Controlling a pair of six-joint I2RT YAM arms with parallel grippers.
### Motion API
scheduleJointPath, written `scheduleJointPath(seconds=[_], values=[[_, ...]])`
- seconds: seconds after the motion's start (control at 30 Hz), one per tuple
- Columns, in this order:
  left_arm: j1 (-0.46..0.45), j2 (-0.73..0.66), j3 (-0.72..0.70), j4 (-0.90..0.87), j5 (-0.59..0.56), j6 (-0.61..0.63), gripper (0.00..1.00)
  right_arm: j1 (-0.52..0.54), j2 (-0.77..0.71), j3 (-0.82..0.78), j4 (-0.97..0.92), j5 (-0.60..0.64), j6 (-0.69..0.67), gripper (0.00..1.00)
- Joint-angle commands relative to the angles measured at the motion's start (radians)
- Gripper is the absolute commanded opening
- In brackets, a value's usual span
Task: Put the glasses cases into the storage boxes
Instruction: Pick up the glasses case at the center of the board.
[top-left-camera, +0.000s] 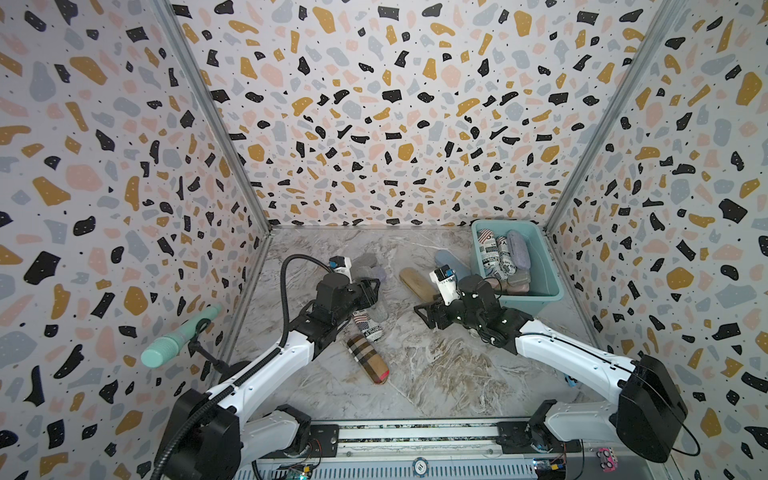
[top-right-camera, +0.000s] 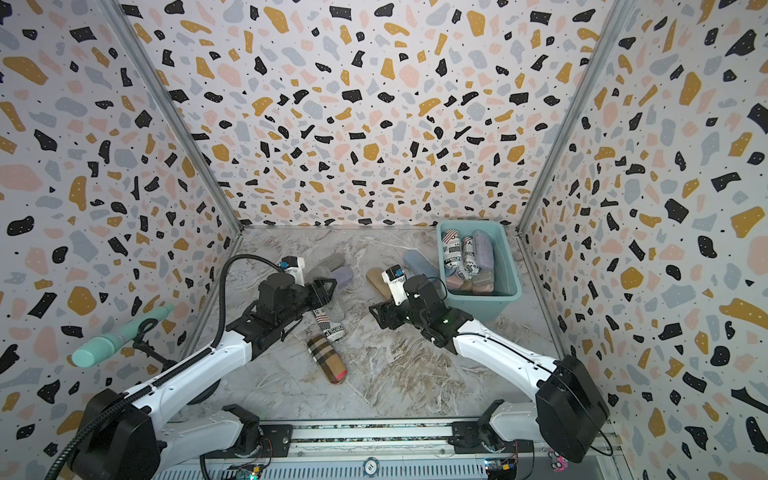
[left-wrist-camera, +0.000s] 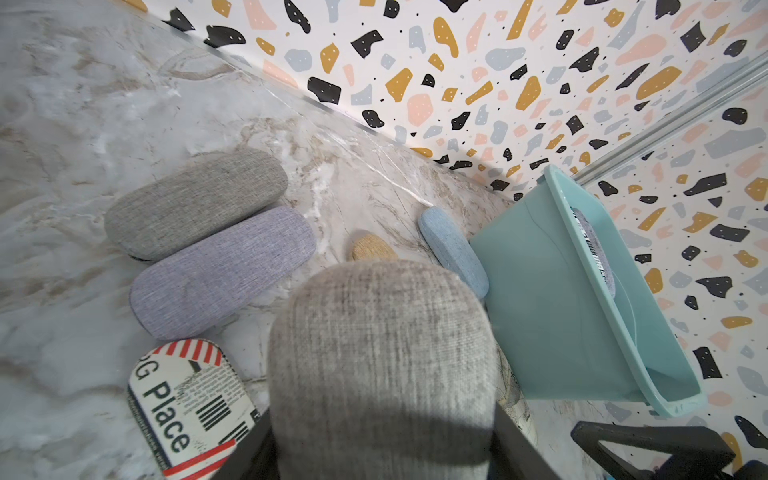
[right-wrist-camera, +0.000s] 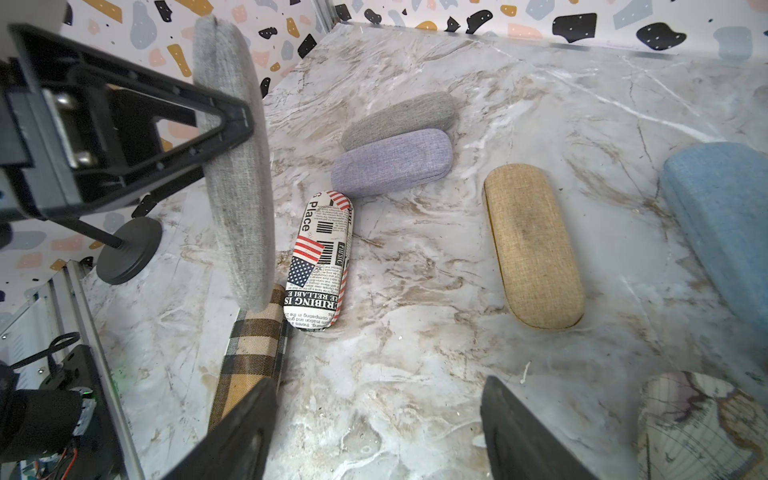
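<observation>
Left gripper (top-left-camera: 373, 291) clamped on grey case (right-wrist-camera: 237, 174); long axis near upright, probably clear of table. Teal tub (top-left-camera: 536, 297) far across table, beside right arm. Right gripper (top-left-camera: 419, 313) jaws apart, empty, facing held case: handover likely.

We look down from high up in both top views, over the arms (top-left-camera: 266, 370) and toward the back wall (top-left-camera: 386, 124). These two views sit side by side, so they share almost everything: the table (top-left-camera: 436, 374), the blue-green box (top-left-camera: 546, 266), all of it. Our left wrist view sits very close to a grey case (left-wrist-camera: 382, 353) and looks past it across the table to the box. Our right wrist view looks low over the table and sees that grey case (right-wrist-camera: 232, 166) from the side. Both wrist views share the purple case (left-wrist-camera: 220, 270) and the newspaper case (left-wrist-camera: 187, 407).
</observation>
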Motion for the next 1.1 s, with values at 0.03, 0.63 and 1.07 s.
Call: scheduleJointPath(seconds=[0.03,0.63,1.07], values=[[-0.009,0.016,-0.004,0.137,0.019,-0.059,0.61,0.007,-0.038,-0.011,0.052,-0.079,0.004,0.82],[-0.106,0.074,-0.007,0.288,0.065,-0.171,0.60,0.042,0.115,0.042,0.195,-0.218,0.021,0.79],[-0.158,0.052,-0.077,0.339,0.060,-0.227,0.60,0.050,0.152,0.060,0.220,-0.232,0.033,0.42]])
